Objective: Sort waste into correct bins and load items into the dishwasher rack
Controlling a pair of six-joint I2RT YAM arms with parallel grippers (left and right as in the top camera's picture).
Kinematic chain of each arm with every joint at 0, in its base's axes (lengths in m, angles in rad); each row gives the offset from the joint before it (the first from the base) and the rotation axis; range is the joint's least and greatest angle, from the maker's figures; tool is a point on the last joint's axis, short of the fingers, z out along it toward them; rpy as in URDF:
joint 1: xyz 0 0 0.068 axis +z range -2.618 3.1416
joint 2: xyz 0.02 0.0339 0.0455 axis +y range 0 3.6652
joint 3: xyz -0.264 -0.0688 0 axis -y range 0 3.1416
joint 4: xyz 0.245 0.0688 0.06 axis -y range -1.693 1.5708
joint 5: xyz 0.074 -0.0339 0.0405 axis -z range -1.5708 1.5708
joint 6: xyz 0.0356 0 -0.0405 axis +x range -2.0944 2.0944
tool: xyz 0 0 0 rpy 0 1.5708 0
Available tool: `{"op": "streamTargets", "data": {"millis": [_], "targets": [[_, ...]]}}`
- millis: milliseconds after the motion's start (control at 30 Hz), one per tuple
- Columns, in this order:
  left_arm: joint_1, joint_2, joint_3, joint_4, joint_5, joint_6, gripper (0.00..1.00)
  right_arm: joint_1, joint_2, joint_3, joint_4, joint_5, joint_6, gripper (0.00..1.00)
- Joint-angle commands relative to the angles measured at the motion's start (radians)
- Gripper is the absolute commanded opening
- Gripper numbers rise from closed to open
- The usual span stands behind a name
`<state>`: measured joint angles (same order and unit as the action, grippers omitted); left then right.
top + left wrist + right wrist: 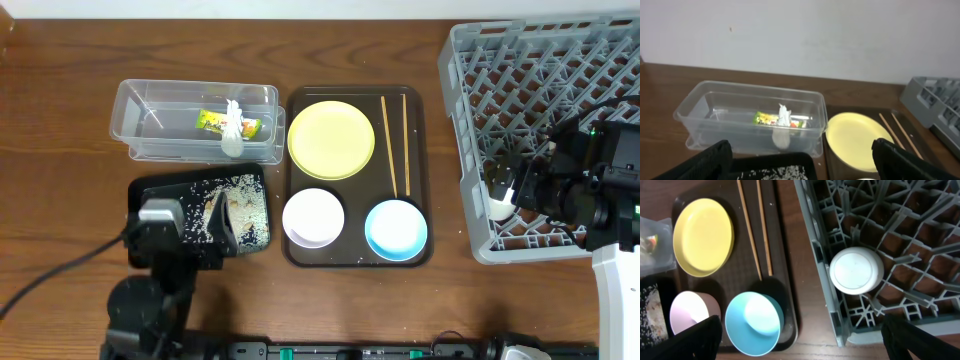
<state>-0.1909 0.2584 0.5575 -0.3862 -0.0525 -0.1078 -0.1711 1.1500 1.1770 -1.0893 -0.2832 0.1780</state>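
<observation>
The clear tub (150, 100) holds the green-and-orange wrapper (213, 121) and the white tissue (233, 130); both also show in the left wrist view (765, 119) (783, 116). The black tray (150, 190) holds rice scraps (245, 195). The yellow plate (331, 139), chopsticks (394, 140), white bowl (313, 217) and blue bowl (396, 229) lie on the brown serving tray. The grey rack (540, 70) stands at the right. My left gripper (224, 222) is open and empty above the black tray. My right gripper (507, 190) is open and empty over the rack's front-left corner.
The brown serving tray (420, 100) sits between the bins and the rack. A white round cup (856, 271) stands upside down among the rack's pegs near its front-left corner. A white wall rises behind the table in the left wrist view.
</observation>
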Motion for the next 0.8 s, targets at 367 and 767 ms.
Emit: {"op": "streamTargets", "data": {"millis": [367,767], "targets": [[0.013,-0.247,-0.389,0.149,-0.009,-0.001,0.92,-0.011,-0.006,0.012,-0.003,0.003,-0.007,0.99],[0.013,-0.256,-0.554,0.320,-0.008,-0.001,0.92,-0.011,-0.006,0.012,-0.003,0.003,-0.007,0.99]]}}
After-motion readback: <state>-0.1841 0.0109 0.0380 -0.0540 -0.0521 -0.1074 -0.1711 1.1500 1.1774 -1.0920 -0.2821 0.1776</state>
